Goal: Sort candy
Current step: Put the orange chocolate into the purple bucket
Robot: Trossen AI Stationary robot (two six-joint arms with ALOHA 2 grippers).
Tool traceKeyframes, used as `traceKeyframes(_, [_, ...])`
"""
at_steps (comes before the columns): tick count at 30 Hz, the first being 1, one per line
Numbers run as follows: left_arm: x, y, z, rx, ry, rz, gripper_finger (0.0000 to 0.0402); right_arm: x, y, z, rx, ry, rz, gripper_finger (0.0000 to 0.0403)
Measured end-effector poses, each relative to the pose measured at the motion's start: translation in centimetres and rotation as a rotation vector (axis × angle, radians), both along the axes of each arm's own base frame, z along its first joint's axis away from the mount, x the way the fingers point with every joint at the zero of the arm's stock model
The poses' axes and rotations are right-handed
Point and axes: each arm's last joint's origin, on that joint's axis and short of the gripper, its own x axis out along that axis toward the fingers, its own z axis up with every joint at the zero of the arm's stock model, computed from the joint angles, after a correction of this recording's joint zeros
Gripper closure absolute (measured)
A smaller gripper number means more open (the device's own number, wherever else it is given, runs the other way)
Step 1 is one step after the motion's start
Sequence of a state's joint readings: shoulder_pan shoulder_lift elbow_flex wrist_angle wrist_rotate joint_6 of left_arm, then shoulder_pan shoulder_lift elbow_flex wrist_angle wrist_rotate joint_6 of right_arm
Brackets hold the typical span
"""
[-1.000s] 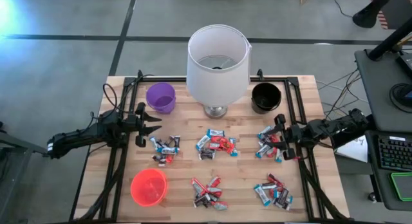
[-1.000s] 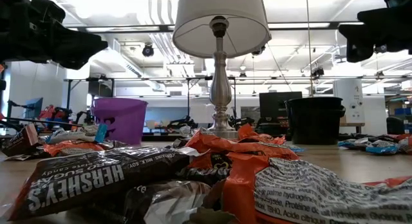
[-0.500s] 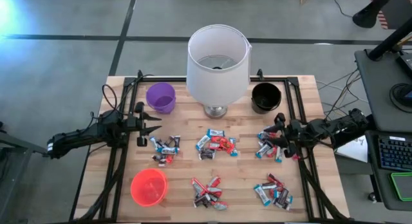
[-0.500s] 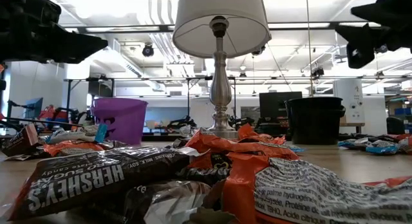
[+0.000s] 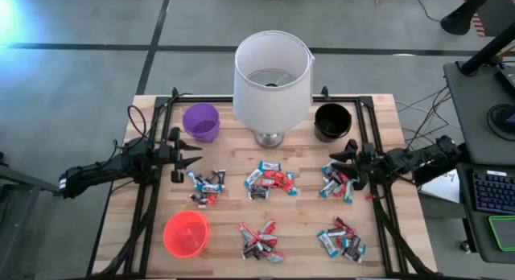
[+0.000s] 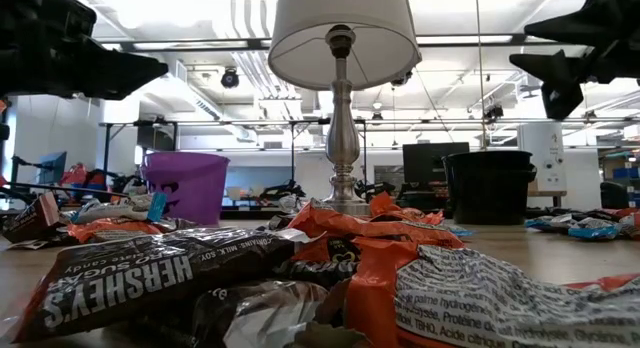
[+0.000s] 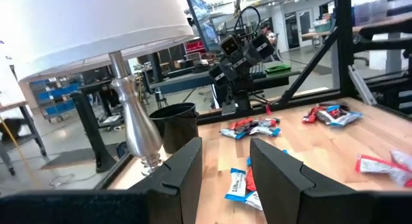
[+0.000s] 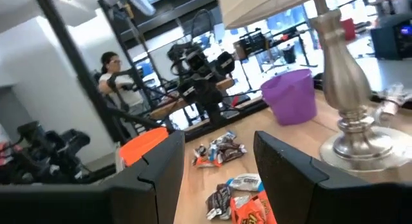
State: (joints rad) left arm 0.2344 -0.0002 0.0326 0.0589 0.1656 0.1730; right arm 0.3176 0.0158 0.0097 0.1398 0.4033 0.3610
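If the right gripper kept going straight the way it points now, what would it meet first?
The right gripper, open, points across the table towards the left arm. It sits over the right-hand candy pile; further along, probably the middle candy pile. It seems raised, so it may pass above both; depth is unclear.

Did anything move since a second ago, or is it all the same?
Only the right gripper moved: it slid a little toward the lamp, open above the candy pile near the black cup, holding nothing. The left gripper stayed put, open and empty. All the candy and cups lie as before.
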Motion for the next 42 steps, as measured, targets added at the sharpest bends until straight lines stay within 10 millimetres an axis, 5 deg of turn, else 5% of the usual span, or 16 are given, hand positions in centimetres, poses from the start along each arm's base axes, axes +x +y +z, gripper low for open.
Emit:
traceKeyframes(6, [0.00,0.00,0.03,-0.279,-0.023,-0.026,0.0287,-0.09,-0.53,-0.03,0.070,-0.001,-0.177,0.0225])
traceKeyframes(42, [0.12,0.17,0.10,-0.279,-0.032,0.021,0.0287,-0.15,-0.71,-0.05,0.169,-0.019,-0.234,0.0225])
